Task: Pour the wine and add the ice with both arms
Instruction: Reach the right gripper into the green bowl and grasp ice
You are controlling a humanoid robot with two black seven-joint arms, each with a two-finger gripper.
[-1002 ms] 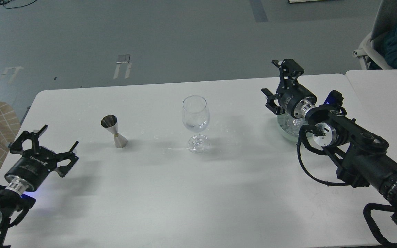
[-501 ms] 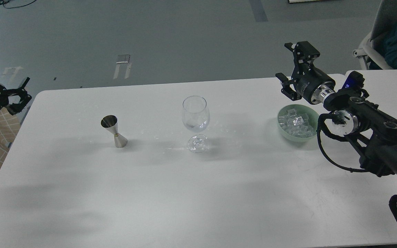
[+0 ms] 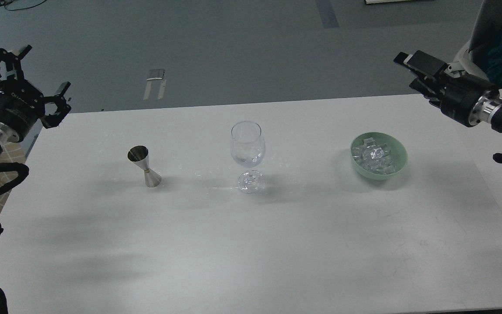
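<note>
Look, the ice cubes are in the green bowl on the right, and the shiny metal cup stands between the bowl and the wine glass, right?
Not quite. The ice is in the green bowl on the right, but the head view shows the shiny metal cup standing left of the wine glass, so the glass is the one in the middle, between cup and bowl.
</note>
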